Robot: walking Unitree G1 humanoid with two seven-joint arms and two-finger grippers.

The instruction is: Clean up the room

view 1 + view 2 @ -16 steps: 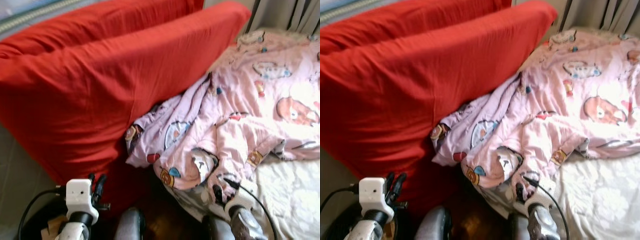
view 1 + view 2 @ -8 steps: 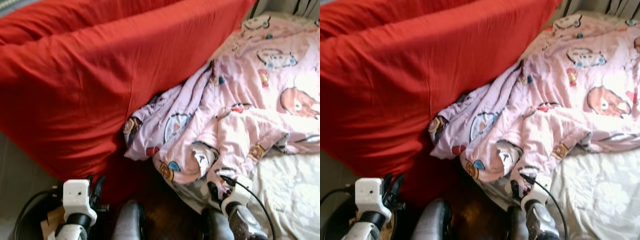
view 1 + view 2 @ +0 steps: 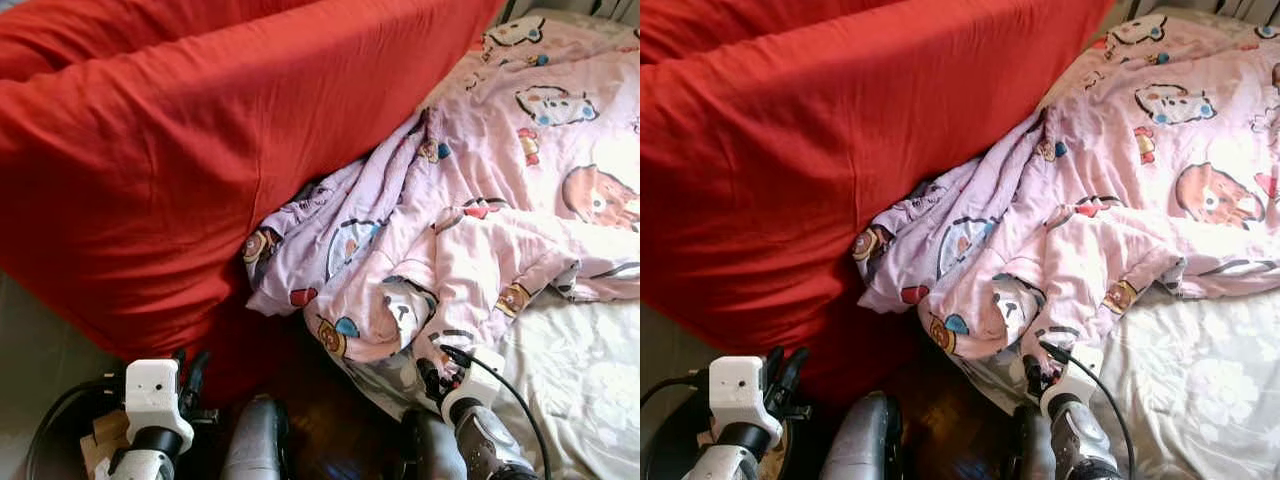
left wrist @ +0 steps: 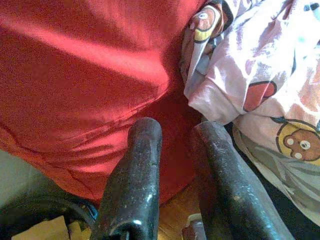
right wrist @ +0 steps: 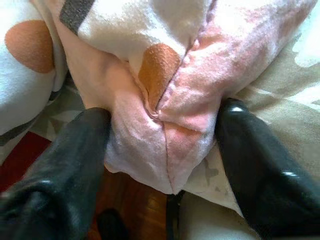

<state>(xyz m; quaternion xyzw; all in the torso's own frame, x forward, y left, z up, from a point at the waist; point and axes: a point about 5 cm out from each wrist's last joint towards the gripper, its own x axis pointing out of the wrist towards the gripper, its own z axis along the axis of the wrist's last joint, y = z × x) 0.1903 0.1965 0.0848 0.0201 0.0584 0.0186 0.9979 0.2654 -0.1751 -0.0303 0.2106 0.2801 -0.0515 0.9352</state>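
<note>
Pink cartoon-print blanket (image 3: 480,230) is bunching between the right end effector's (image 5: 160,145) spread fingers; left end effector (image 4: 175,175), fingers slightly parted, is idling farther off.

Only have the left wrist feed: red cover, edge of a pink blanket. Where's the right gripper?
Observer: The right gripper is at the blanket's lower corner, a fold of pink cloth between its open fingers.
Operator: Clamped yet?
Observer: No, the fingers stand on either side of the fold, not pressed in.
Operator: What's under the blanket?
Observer: A white patterned sheet, bare to the right of the gripper.
Operator: Left arm?
Observer: The left gripper is low beside the red cover, holding nothing.
</note>
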